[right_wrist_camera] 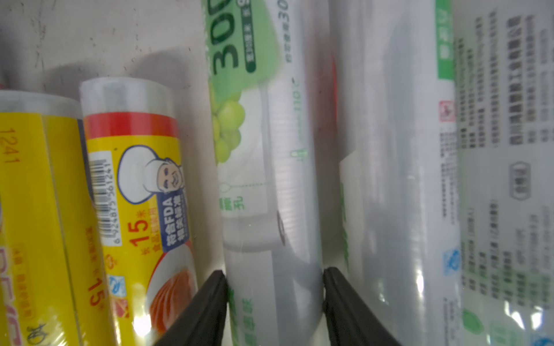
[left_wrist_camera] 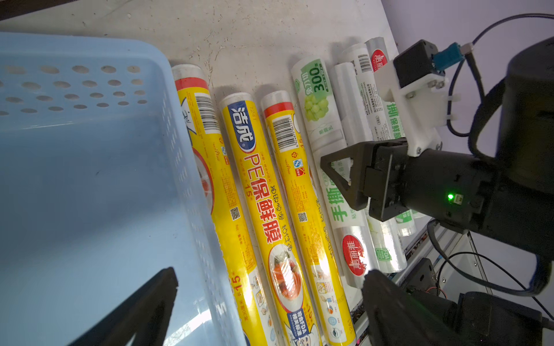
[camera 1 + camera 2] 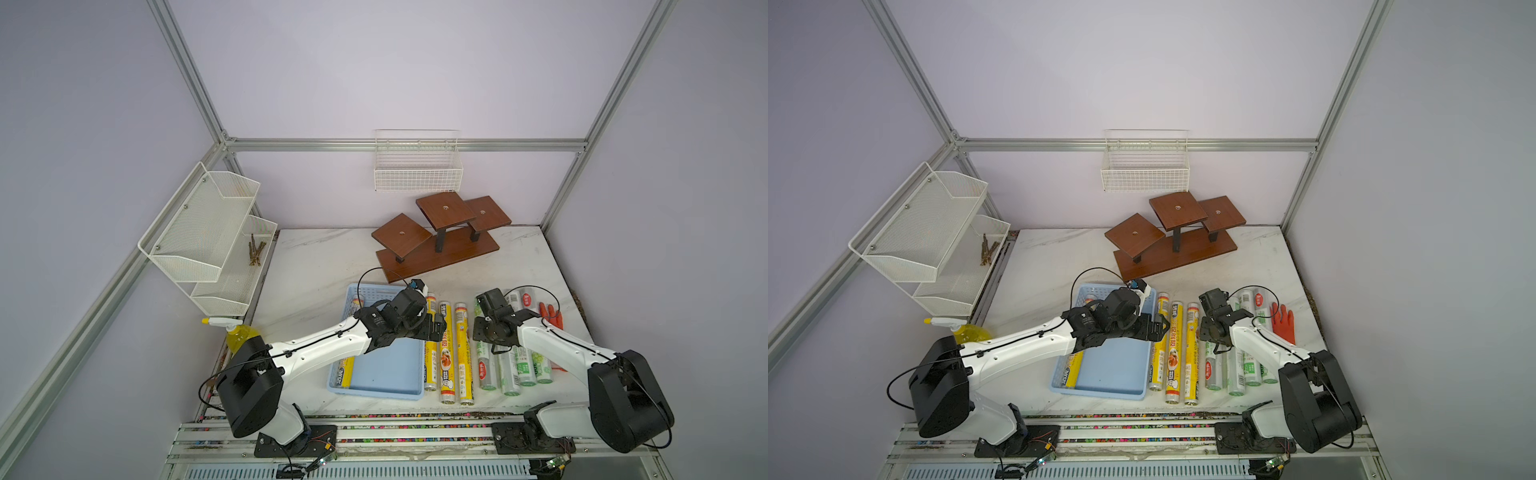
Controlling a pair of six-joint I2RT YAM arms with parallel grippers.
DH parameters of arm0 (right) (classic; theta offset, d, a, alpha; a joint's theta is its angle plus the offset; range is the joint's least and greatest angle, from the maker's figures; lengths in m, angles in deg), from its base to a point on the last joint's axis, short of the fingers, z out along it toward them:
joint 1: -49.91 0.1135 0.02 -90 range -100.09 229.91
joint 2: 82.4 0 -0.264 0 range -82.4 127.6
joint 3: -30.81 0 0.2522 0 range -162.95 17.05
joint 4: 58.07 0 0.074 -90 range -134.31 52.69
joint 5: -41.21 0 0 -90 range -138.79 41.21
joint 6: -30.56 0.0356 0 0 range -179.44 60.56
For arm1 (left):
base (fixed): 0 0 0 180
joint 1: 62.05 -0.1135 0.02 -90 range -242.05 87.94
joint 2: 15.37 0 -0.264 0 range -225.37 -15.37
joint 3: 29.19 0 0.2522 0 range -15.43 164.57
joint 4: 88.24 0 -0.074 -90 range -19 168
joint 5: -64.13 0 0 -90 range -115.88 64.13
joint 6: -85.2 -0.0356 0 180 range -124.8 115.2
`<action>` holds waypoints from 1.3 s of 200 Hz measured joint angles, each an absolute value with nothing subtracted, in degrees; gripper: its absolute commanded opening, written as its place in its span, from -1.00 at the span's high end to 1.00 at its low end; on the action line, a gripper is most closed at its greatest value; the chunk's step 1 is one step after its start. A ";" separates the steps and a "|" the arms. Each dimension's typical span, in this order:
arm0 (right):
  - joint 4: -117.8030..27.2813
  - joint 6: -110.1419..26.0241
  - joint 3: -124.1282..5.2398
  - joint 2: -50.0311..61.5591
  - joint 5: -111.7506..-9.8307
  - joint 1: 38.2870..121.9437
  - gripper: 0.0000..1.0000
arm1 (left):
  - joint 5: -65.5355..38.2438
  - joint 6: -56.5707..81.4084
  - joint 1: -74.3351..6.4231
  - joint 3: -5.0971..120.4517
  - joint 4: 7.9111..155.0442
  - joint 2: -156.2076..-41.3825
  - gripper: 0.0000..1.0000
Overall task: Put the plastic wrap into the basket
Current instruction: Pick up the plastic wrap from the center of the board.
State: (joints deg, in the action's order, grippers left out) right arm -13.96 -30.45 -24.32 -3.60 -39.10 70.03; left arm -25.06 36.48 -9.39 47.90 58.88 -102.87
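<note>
Jaws of the right gripper (image 1: pixel 274 277) are closed in on a whitish roll (image 1: pixel 269 179) with green print, one on each flank. I judge it held, though as far as I can tell it lies on the bench (image 3: pixel 316 266), not lifted. Jaws of the left gripper (image 2: pixel 269 271) stand wide apart and hold nothing, poised above the basket's wall and the rolls beside it.

The gripped roll is the member of the whitish group (image 3: pixel 513 370) nearest the three yellow rolls (image 3: pixel 446 353), lower right of centre in both top views.

Handling, as I judge it: light and stiff along its length. It is round and so apt to roll, and its glossy sleeve may slip. It is best taken near mid-length, across the axis, so that neither end droops. The present grip sits roughly there.

One more yellow roll (image 3: pixel 347 370) already lies in the basket (image 3: pixel 374 394), along its left wall. The basket, light blue, sits at lower centre, just beside the nearest of the three yellow rolls. A red rubber glove (image 3: pixel 557 320) lies at the right edge of the whitish group and is no part of the task.
</note>
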 measured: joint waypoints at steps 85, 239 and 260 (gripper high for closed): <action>-14.81 -32.42 -25.76 3.73 -41.02 70.29 -0.28 | -24.73 36.06 -9.37 47.90 59.10 -103.00 -1.00; -8.21 -31.56 -27.38 -6.41 -39.38 70.34 0.25 | -27.28 35.93 -9.37 49.61 57.83 -103.48 -1.00; -7.16 -31.56 -28.30 -11.53 -40.32 70.34 0.25 | -29.36 35.75 -9.37 49.59 56.85 -102.89 -1.00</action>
State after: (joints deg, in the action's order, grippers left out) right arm -7.16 -31.56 -28.30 -11.53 -40.32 70.34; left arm -29.36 35.75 -9.37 49.59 56.85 -102.89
